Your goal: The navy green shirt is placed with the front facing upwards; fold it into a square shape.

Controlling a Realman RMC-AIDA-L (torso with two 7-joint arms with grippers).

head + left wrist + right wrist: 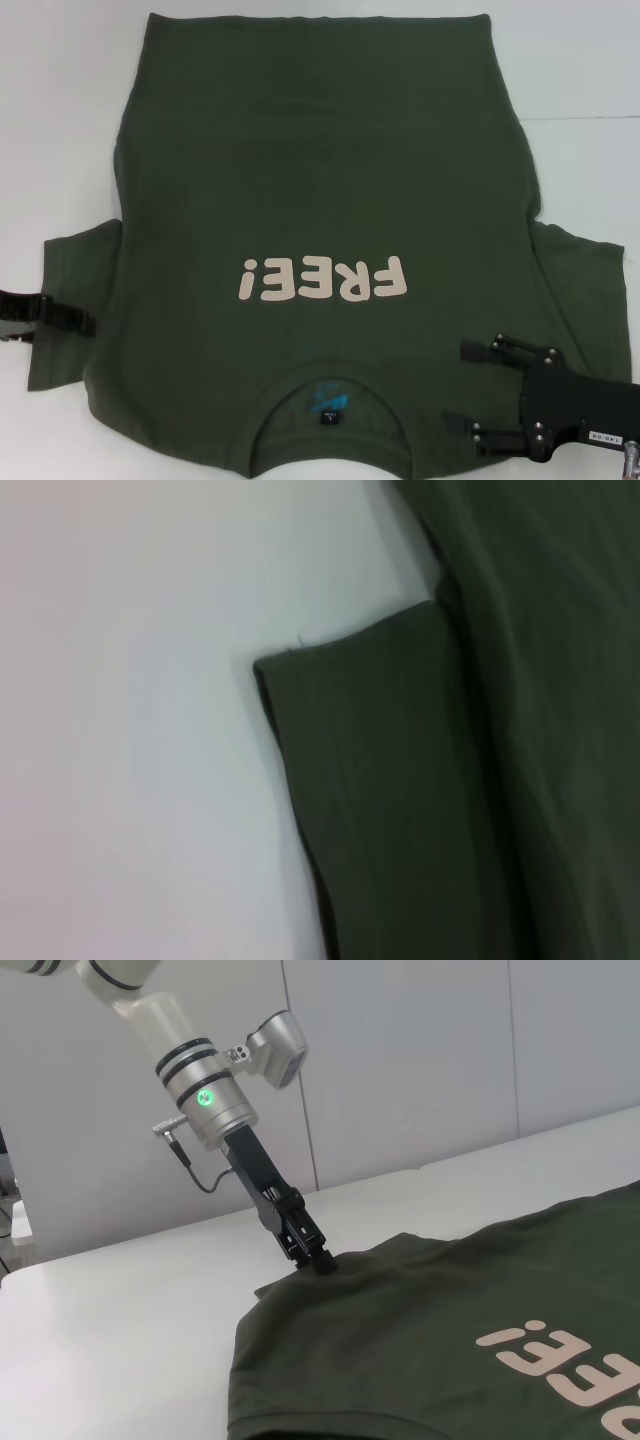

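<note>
Item: dark olive-green cotton T-shirt [320, 200], flat, print up, collar near me, long axis near-to-far. My left gripper [318, 1258] sits at the left sleeve's hem; grip I cannot tell. My right gripper [480, 390] hovers jaws wide over the near right shoulder.
</note>
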